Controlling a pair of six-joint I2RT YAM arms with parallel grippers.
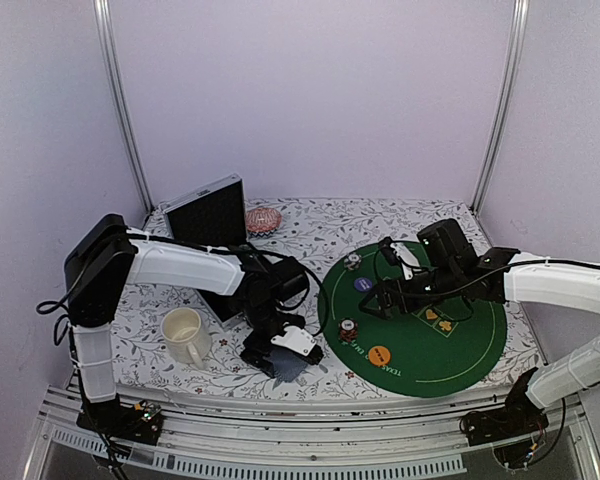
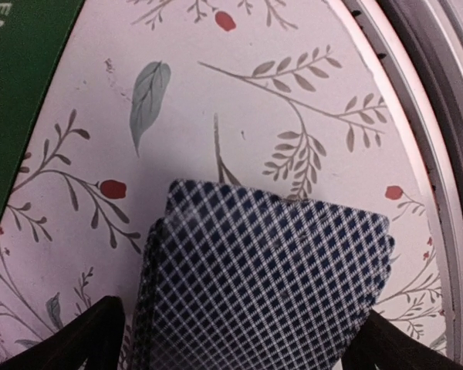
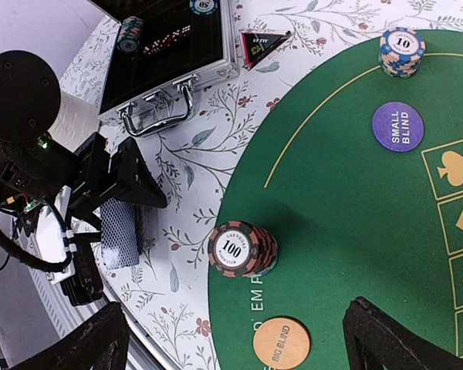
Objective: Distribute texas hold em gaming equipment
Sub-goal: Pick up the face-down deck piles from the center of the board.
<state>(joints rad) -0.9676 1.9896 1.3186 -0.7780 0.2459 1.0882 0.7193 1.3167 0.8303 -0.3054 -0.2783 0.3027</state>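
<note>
Cards (image 2: 270, 277) lie low in the frame inside my wide-open left pincer (image 2: 239, 327); my right pincer (image 3: 239, 316) hangs open above the green mat (image 3: 355, 200).

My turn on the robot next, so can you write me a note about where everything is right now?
Left fingers: open, either side of the blue-checked card deck on the flowery tablecloth.
Right fingers: open, empty, above the round green mat.
Done, on the mat: striped chip stack marked 100, blue chip stack marked 10, purple Small Blind disc, orange Big Blind disc.
Remaining: probably dealing the cards; black-red triangle marker off the mat by the open silver case.
</note>
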